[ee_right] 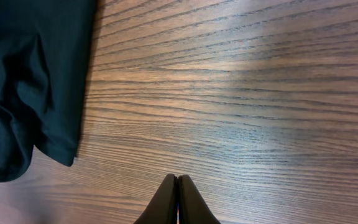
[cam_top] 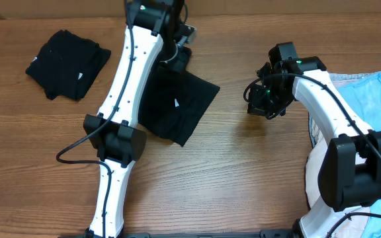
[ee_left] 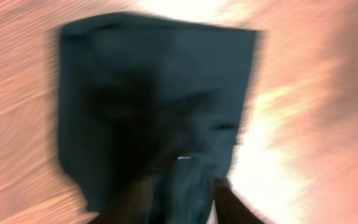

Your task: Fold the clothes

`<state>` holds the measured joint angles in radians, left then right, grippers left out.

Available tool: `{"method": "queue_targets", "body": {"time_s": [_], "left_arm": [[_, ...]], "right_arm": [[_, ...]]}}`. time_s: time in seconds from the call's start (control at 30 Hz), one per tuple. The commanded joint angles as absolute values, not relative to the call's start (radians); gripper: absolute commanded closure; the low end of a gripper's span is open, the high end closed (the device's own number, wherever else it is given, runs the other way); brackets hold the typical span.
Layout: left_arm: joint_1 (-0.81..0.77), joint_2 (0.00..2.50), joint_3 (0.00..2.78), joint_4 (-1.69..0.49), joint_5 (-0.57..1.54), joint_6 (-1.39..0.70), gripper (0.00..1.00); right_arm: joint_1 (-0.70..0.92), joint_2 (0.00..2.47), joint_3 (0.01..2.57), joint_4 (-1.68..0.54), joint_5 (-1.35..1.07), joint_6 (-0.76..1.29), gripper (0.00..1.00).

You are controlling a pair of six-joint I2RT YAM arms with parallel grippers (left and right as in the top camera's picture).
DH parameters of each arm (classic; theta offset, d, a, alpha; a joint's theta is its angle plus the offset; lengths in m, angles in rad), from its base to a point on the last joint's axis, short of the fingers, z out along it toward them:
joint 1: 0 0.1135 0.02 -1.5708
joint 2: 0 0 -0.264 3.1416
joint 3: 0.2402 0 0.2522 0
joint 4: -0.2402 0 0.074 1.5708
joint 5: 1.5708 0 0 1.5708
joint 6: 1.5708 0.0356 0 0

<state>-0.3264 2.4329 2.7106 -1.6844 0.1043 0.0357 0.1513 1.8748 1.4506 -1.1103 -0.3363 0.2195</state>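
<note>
A black shirt [cam_top: 177,99] lies folded at the table's middle, a small white tag on top. My left gripper [cam_top: 179,51] hangs over its far edge. In the blurred left wrist view a bunch of that black shirt [ee_left: 154,93] rises between the two fingers of my left gripper [ee_left: 188,190], which is closing on it. A second black shirt [cam_top: 65,63] lies folded at the far left. My right gripper [cam_top: 260,99] hovers right of the middle shirt, shut and empty. In the right wrist view my right gripper [ee_right: 178,182] is over bare wood, the shirt's edge [ee_right: 30,81] at left.
A light blue printed T-shirt [cam_top: 376,99] lies on a pale piece at the table's right edge, partly under the right arm. The left arm [cam_top: 121,112] stretches from the front edge over the middle shirt's left side.
</note>
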Motion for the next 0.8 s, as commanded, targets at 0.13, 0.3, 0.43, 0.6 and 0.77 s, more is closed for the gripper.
{"method": "queue_targets", "body": {"time_s": [0.13,0.3,0.43,0.6,0.77], "left_arm": [[-0.208,2.444,2.516,-1.595,0.058,-0.041,0.96],[-0.17,2.448,2.355,-1.571,0.385,0.049,0.96],[-0.216,2.447,2.339,-1.579,0.714,0.143,0.96],[-0.348,2.448,2.338,-1.543,0.673,0.162,0.96],[-0.41,2.435,2.388,-1.56,0.363,0.052,0.96]], "right_arm": [[0.156,1.859,1.467,-1.094,-0.343,0.207,0.95],[0.156,1.859,1.467,-1.087,-0.343,0.209,0.95],[0.156,1.859,1.466,-1.074,-0.343,0.209,0.95],[0.157,1.859,1.466,-1.068,-0.343,0.21,0.95],[0.157,1.859,1.466,-1.079,-0.342,0.209,0.95]]}}
